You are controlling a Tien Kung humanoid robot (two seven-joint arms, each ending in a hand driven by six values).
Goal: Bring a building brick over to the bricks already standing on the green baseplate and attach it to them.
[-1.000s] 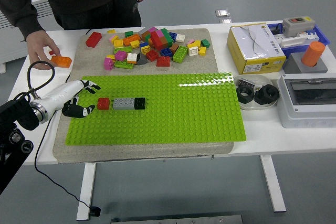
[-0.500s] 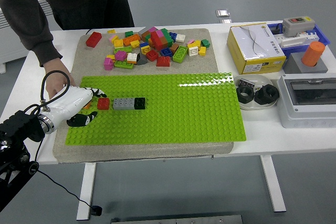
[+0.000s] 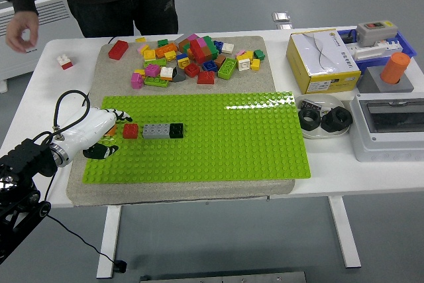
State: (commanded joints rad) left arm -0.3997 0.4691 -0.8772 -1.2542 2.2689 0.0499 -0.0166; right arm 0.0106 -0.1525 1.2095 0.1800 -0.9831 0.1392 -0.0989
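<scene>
A green baseplate (image 3: 225,137) lies on a grey mat in the middle of the table. Near its left end stands a row of three bricks: red (image 3: 130,130), then, after a small gap, grey (image 3: 156,130) and black (image 3: 176,130) joined. My left hand (image 3: 108,135) lies over the baseplate's left edge, just left of the red brick. Its fingers are curled on an orange brick (image 3: 110,130), of which only a sliver shows. The orange brick sits close against the red one; I cannot tell whether they touch.
Several loose bricks (image 3: 192,57) are heaped on the mat behind the baseplate. A small red and white brick (image 3: 64,61) lies on the table at far left. A person stands behind, one hand (image 3: 20,30) raised. At the right are a yellow box (image 3: 322,59), black nuts (image 3: 324,118) and a grey box (image 3: 391,127).
The person brought the orange brick to my left hand, then drew the hand back up and away. My hand now holds the orange brick beside the red one. A red and white brick appeared at far left.
</scene>
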